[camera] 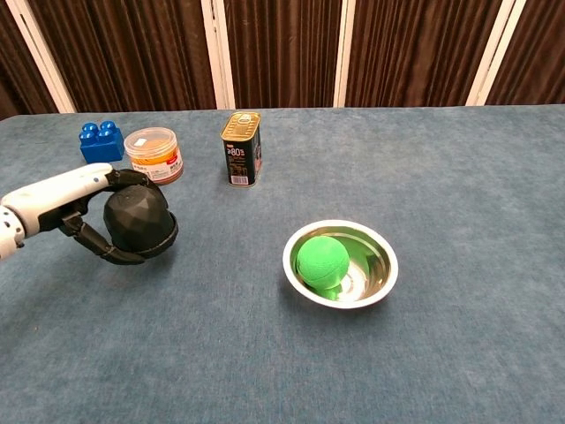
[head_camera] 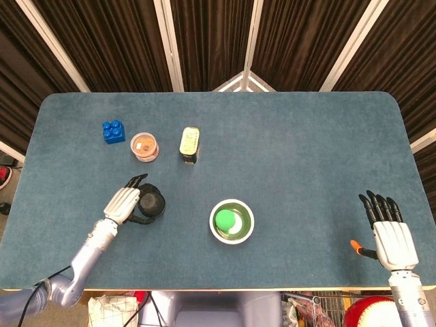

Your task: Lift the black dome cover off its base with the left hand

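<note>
The black faceted dome cover [head_camera: 151,203] [camera: 137,221] is on the left half of the table, low over the cloth or resting on it; I cannot tell which. My left hand [head_camera: 125,204] [camera: 66,199] grips it from its left side, fingers curled round the back and thumb round the front. To its right stands a metal bowl [head_camera: 232,235] [camera: 383,269] holding a green ball [head_camera: 225,219] [camera: 321,261], uncovered. My right hand [head_camera: 392,238] is held above the near right edge with fingers apart and nothing in it, and is outside the chest view.
Behind the dome stand a blue brick [head_camera: 114,131] [camera: 100,140], an orange-lidded tub [head_camera: 144,146] [camera: 154,154] and a small tin can [head_camera: 190,144] [camera: 240,147]. The small orange piece [head_camera: 355,246] at my right hand is its thumb tip.
</note>
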`<state>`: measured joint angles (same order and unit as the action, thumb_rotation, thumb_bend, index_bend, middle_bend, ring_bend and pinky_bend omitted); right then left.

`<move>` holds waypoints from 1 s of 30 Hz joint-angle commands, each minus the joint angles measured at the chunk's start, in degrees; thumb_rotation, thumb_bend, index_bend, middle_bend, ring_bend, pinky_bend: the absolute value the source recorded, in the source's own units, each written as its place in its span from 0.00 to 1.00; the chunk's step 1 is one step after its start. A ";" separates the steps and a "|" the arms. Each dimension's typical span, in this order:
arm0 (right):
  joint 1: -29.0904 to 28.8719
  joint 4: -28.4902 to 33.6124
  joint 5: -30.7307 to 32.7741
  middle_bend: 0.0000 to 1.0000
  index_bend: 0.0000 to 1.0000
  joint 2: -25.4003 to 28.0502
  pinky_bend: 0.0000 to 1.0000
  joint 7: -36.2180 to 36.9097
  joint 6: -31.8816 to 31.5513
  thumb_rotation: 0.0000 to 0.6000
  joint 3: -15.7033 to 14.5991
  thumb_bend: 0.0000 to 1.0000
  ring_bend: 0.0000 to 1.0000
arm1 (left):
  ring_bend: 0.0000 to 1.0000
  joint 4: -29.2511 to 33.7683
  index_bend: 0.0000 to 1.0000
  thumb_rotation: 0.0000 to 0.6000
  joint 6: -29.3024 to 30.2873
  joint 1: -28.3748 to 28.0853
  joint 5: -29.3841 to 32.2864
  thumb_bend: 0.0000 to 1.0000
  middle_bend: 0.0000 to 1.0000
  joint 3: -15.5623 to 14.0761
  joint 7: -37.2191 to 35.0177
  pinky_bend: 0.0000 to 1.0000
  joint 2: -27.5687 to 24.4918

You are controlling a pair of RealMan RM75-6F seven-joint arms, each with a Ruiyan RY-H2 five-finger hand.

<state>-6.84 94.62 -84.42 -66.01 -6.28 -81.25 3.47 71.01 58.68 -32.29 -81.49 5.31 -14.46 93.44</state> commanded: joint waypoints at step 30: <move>0.39 0.02 -0.12 0.00 0.03 0.64 0.00 1.49 -0.16 1.00 -0.28 0.18 0.02 | 0.00 -0.90 0.30 1.00 -2.02 -0.84 2.02 0.30 0.19 -1.21 9.96 0.00 3.05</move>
<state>-6.45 94.64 -84.53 -65.37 -4.79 -81.41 3.19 70.09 56.71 -33.11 -79.49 4.14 -4.54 96.51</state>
